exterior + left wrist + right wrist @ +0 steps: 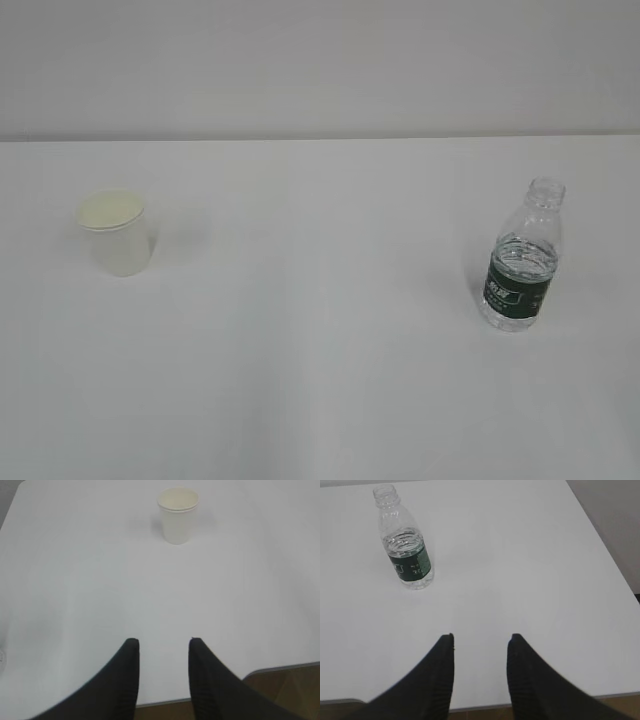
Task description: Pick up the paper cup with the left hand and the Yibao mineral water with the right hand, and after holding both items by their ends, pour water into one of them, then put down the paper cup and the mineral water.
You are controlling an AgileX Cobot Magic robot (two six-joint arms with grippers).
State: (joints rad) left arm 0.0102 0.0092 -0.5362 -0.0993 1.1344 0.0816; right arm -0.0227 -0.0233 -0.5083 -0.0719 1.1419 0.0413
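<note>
The paper cup (115,233) stands upright at the left of the white table, small, white and cream inside; the left wrist view shows the cup (178,515) far ahead. My left hand (163,641) hovers open near the table's front edge, nothing between its black fingers (129,665). The Yibao mineral water (522,258), a clear capless bottle with a dark green label, stands upright at the right, partly filled. In the right wrist view the bottle (405,542) is ahead and to the left of my right hand (482,637), which is open and empty. Neither arm shows in the exterior view.
The white table (320,350) runs back to a pale wall. Its front edge (165,701) lies just under both grippers, with brown floor (290,685) beyond it. The table's right edge (605,550) shows in the right wrist view.
</note>
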